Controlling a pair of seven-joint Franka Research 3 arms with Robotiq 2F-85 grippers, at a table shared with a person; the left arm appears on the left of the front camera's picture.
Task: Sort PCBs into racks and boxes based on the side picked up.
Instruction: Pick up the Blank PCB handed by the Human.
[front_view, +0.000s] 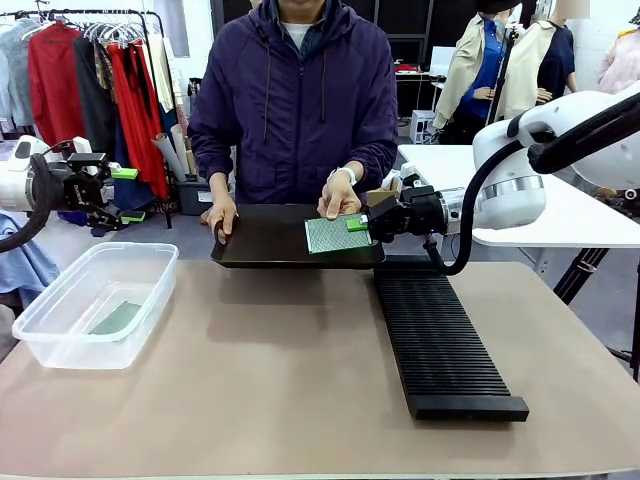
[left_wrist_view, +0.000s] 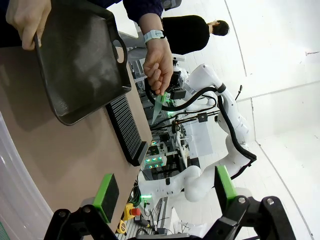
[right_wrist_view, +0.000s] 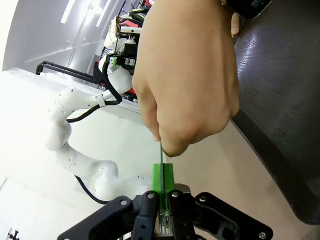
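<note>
A person's hand (front_view: 340, 196) holds a green PCB (front_view: 333, 236) over the black tray (front_view: 270, 245), and my right gripper (front_view: 357, 225) is shut on that board's right edge. In the right wrist view the PCB (right_wrist_view: 161, 151) shows edge-on between the closed green pads (right_wrist_view: 163, 179), just under the hand (right_wrist_view: 185, 75). The left gripper (front_view: 128, 194) hangs open at the far left, above the clear box (front_view: 60, 325), with nothing between its pads (left_wrist_view: 106, 196). Another PCB (front_view: 118, 318) lies flat inside the box. The long black ribbed rack (front_view: 440, 345) lies at the right of the table.
The person's other hand (front_view: 221, 215) grips the tray's left rim. In the left wrist view the tray (left_wrist_view: 80, 60), the rack (left_wrist_view: 125, 127) and the held PCB (left_wrist_view: 159, 106) lie ahead. A white table (front_view: 560, 215) stands behind on the right.
</note>
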